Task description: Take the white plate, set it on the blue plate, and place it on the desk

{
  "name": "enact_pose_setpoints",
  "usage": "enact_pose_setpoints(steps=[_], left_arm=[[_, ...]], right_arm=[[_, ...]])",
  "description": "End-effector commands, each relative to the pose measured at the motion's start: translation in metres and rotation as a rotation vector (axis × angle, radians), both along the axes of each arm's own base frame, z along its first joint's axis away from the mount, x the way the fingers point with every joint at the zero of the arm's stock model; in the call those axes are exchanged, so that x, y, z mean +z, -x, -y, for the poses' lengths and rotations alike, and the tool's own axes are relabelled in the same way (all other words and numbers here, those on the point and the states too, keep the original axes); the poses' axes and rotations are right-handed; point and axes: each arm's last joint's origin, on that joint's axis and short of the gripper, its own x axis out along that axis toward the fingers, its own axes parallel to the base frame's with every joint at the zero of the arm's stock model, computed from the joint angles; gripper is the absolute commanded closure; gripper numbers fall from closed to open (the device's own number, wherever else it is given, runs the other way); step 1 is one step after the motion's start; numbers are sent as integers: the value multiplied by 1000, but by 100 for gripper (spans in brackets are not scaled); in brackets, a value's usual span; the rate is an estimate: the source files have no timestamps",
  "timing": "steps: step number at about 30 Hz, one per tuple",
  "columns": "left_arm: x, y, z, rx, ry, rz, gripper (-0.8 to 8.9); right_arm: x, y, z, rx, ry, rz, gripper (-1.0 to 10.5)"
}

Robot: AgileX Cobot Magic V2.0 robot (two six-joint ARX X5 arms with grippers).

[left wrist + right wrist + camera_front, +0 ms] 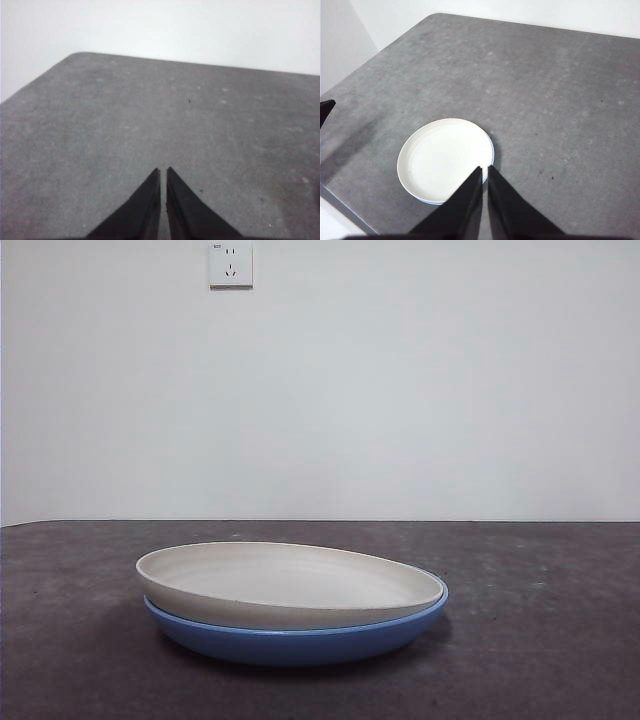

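The white plate (285, 585) lies on the blue plate (300, 638), slightly tilted, on the dark grey desk (540, 640). In the right wrist view the white plate (442, 157) covers the blue plate, of which only a thin rim (493, 150) shows. My right gripper (485, 170) is shut and empty, high above the desk, short of the plates and to their right. My left gripper (163, 172) is shut and empty above bare desk (150, 115); no plate shows in its view. Neither gripper shows in the front view.
A white wall (400, 390) with a socket (231, 264) stands behind the desk. The desk's edge and a rounded corner (435, 17) show in the right wrist view. The black tip of the other arm (326, 110) shows at that view's side.
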Motion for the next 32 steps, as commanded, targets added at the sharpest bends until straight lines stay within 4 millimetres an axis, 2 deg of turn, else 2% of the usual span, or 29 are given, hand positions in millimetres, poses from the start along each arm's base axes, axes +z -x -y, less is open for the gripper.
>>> enact_pose_setpoints(steps=[1, 29, 32], left_arm=[[-7, -1, 0, 0, -3, -21, 794], [-7, -1, 0, 0, -3, -18, 794], [-7, -1, 0, 0, -3, -18, 794]], right_arm=[[6, 1, 0, 8, -1, 27, 935], [5, 1, 2, -22, 2, 29, 935], [0, -1, 5, -61, 51, 107, 935]])
